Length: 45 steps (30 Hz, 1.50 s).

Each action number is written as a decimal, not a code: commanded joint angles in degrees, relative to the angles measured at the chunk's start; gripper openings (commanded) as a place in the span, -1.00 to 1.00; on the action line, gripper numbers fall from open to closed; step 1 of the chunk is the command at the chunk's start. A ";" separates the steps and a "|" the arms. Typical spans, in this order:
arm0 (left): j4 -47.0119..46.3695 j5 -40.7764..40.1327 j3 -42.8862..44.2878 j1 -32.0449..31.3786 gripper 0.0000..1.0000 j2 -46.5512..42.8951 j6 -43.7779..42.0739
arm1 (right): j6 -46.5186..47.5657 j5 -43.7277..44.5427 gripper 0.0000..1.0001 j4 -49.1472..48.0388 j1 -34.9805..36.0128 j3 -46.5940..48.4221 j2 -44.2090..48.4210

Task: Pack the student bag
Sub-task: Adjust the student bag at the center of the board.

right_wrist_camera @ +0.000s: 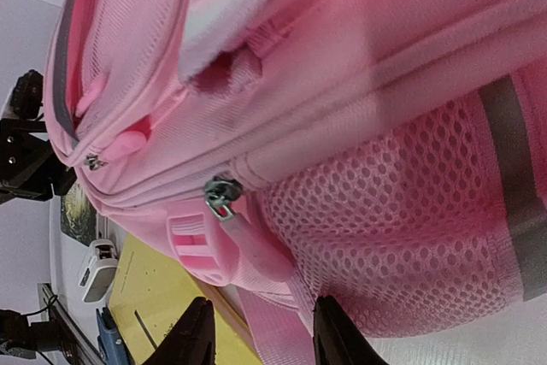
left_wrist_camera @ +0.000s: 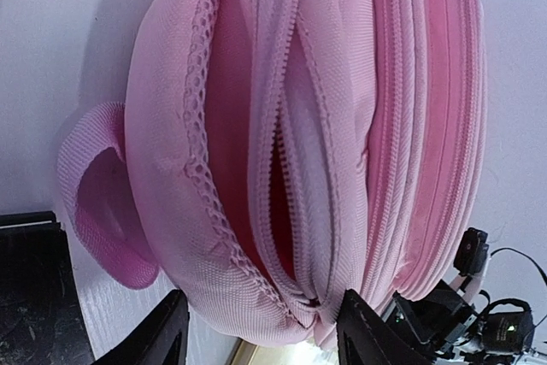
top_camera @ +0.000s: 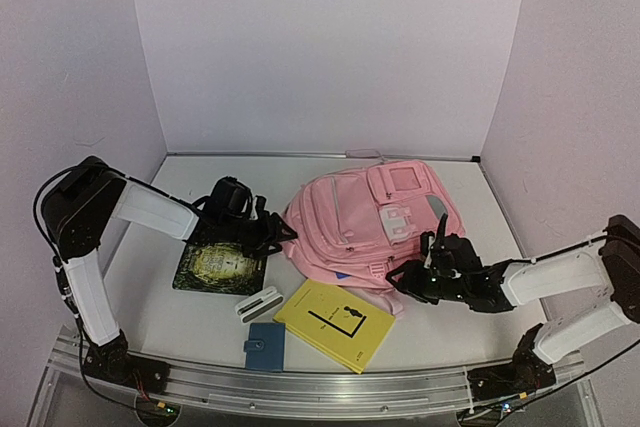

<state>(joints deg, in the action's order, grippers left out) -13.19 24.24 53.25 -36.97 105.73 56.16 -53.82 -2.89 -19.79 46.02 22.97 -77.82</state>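
Two arms: both on the student bag [top_camera: 370, 222], one at each side
bag: lying flat mid-table [top_camera: 450, 332], toward the back, one zip gaping a bit
left gripper [left_wrist_camera: 263, 335]: fingers spread around the bag's end, can't tell if it's actually pinching
right gripper [right_wrist_camera: 261, 335]: fingers astride a pink strap beside the mesh pocket, grip unclear too
up front: yellow book [top_camera: 335, 322] just beside the bag

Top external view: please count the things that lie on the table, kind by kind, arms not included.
Pink fabric backpack: 1
Books, flat yellow book and dark patterned book: 2
Small white oblong object: 1
Small blue wallet-like case: 1
Total: 5
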 commanded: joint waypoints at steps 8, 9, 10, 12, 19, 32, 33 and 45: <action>-2.63 1.39 3.04 -0.03 -0.16 1.74 0.64 | -5.66 -0.18 -0.38 -5.42 1.38 -1.13 -2.91; -2.65 1.43 3.09 -0.03 -0.17 1.68 0.62 | -6.55 0.13 -0.38 -5.33 2.16 -1.11 -2.81; -2.63 1.52 3.14 -0.03 -0.18 1.61 0.62 | -8.12 0.72 -0.38 -5.09 2.69 -1.28 -2.66; -2.63 1.72 3.15 -0.02 -0.23 1.55 0.62 | -11.13 1.98 -0.38 -4.70 3.70 -2.24 -1.86; -2.63 1.78 2.78 -0.04 -0.41 1.32 0.46 | -16.81 8.85 -0.34 -1.49 4.94 -4.84 4.04; -2.98 1.77 2.22 -0.07 -0.45 0.53 0.70 | -16.99 6.71 -0.38 -6.29 4.90 -2.84 -2.94; -3.02 1.78 2.28 -0.04 -0.45 0.53 0.75 | -17.02 6.24 -0.38 -7.22 4.90 -2.71 -3.84; -3.33 2.27 2.17 -0.07 -0.45 0.43 0.97 | -18.84 3.68 -0.48 -17.45 4.89 -1.43 -12.51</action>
<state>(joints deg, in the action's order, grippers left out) -14.04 25.91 54.02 -36.95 106.94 57.08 -70.95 1.38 -31.35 50.72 19.93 -88.04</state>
